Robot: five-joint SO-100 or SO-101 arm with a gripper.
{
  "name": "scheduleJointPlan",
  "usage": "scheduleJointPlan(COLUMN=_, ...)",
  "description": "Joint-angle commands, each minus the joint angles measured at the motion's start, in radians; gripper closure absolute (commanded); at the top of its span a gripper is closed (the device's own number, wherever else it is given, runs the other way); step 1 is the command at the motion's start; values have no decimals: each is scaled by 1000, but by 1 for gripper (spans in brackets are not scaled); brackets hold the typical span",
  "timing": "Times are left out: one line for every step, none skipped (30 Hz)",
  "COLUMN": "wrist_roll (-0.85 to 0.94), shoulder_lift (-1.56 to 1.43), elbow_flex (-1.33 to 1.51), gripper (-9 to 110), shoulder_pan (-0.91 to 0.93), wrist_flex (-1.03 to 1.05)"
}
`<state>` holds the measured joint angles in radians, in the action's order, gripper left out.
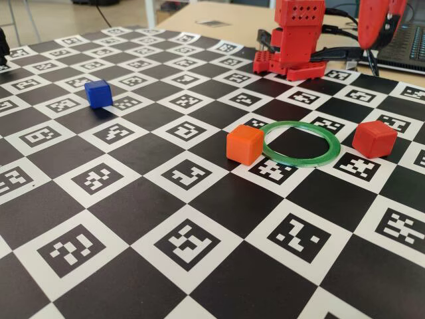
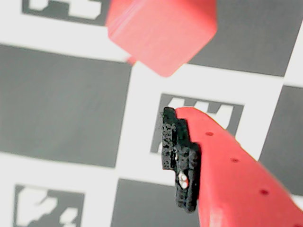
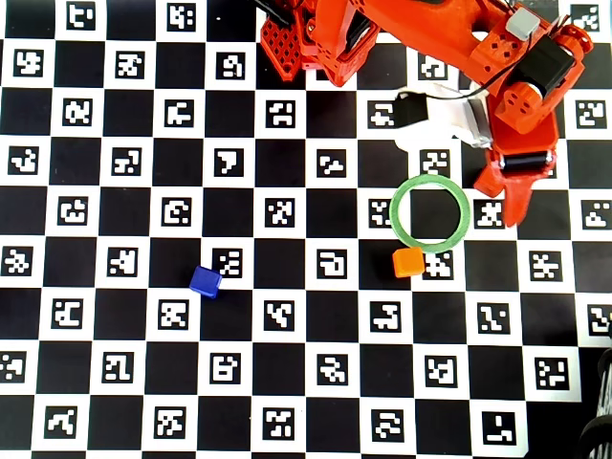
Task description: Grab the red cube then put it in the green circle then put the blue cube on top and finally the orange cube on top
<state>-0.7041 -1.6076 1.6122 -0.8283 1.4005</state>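
The red cube point(image 1: 374, 138) sits on the board just right of the green circle point(image 1: 300, 143) in the fixed view. In the wrist view the red cube point(image 2: 161, 33) lies at the top edge, ahead of one black-padded fingertip point(image 2: 179, 156); nothing is between the jaws. The other finger is out of view. My gripper point(image 3: 507, 196) hangs above the red cube and hides it in the overhead view, beside the green circle point(image 3: 430, 212). The orange cube point(image 1: 244, 145) touches the ring's left side. The blue cube point(image 1: 98, 93) stands far left.
The red robot base point(image 1: 292, 40) stands at the back of the checkered marker board point(image 1: 186, 246). A laptop point(image 1: 408, 46) lies at the back right. In the overhead view the orange cube point(image 3: 408, 261) and the blue cube point(image 3: 205, 281) sit below the ring.
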Motion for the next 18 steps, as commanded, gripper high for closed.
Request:
scheduleJointPlan(wrist_roll=9, shoulder_lift=-18, elbow_flex=46, gripper=53, shoulder_pan=-18, wrist_flex=-71)
scheduleJointPlan(wrist_roll=12, shoulder_lift=-17, elbow_flex=61, gripper=53, shoulder_pan=-21, wrist_flex=-84)
scheduleJointPlan(wrist_roll=17, shoulder_lift=-15, elbow_flex=75, gripper=53, shoulder_pan=-26, wrist_flex=-98)
scheduleJointPlan(wrist_roll=20, shoulder_lift=-11, elbow_flex=87, gripper=53, shoulder_pan=-32, wrist_flex=-109)
scheduleJointPlan(wrist_roll=23, shoulder_lift=-8, elbow_flex=100, gripper=53, shoulder_pan=-38, wrist_flex=-118)
scheduleJointPlan(wrist_roll=26, shoulder_lift=-3, elbow_flex=114, gripper=53, shoulder_pan=-46, wrist_flex=-127)
scheduleJointPlan(wrist_roll=29, shoulder_lift=2, elbow_flex=127, gripper=53, shoulder_pan=-54, wrist_flex=-140)
scheduleJointPlan(wrist_roll=34, shoulder_lift=5, elbow_flex=144, gripper=53, shoulder_pan=-60, wrist_flex=-152)
scheduleJointPlan(wrist_roll=35, shoulder_lift=6, elbow_flex=164, gripper=53, shoulder_pan=-64, wrist_flex=-169)
scheduleJointPlan(wrist_roll=37, shoulder_lift=8, elbow_flex=181, gripper=53, shoulder_pan=-67, wrist_flex=-184)
scheduleJointPlan(wrist_roll=40, shoulder_lift=11, elbow_flex=201, gripper=53, shoulder_pan=-69, wrist_flex=-204)
scheduleJointPlan(wrist_roll=41, shoulder_lift=14, elbow_flex=218, gripper=53, shoulder_pan=-69, wrist_flex=-221)
scheduleJointPlan(wrist_roll=44, shoulder_lift=17, elbow_flex=233, gripper=53, shoulder_pan=-69, wrist_flex=-238)
scheduleJointPlan(wrist_roll=46, shoulder_lift=18, elbow_flex=250, gripper=53, shoulder_pan=-69, wrist_flex=-256)
scheduleJointPlan(wrist_roll=48, shoulder_lift=20, elbow_flex=265, gripper=53, shoulder_pan=-69, wrist_flex=-275)
scheduleJointPlan(wrist_roll=49, shoulder_lift=21, elbow_flex=279, gripper=53, shoulder_pan=-69, wrist_flex=-291)
scheduleJointPlan(wrist_roll=51, shoulder_lift=23, elbow_flex=293, gripper=53, shoulder_pan=-71, wrist_flex=-308)
scheduleJointPlan(wrist_roll=51, shoulder_lift=26, elbow_flex=304, gripper=53, shoulder_pan=-72, wrist_flex=-322)
